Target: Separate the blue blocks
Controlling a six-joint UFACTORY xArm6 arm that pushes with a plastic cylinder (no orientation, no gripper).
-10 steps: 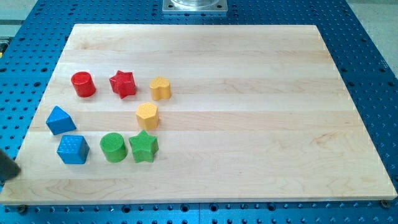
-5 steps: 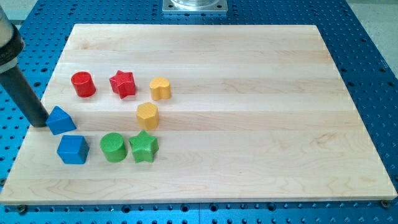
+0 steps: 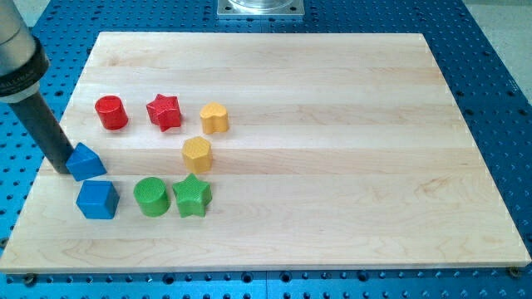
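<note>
A blue triangular block (image 3: 87,160) lies at the board's left side. A blue cube (image 3: 97,199) sits just below it, close but apart. My tip (image 3: 65,169) rests on the board at the left edge of the blue triangular block, touching it. The dark rod slants up toward the view's top left.
A red cylinder (image 3: 110,112), a red star (image 3: 165,111), a yellow heart (image 3: 214,118) and a yellow hexagon (image 3: 197,154) lie above and right of the blue blocks. A green cylinder (image 3: 151,197) and a green star (image 3: 192,195) sit right of the blue cube. The wooden board (image 3: 332,149) lies on a blue perforated table.
My tip came in from the view's lower left to the blue triangular block's left side. The block has slid slightly right and a little down, toward the blue cube.
</note>
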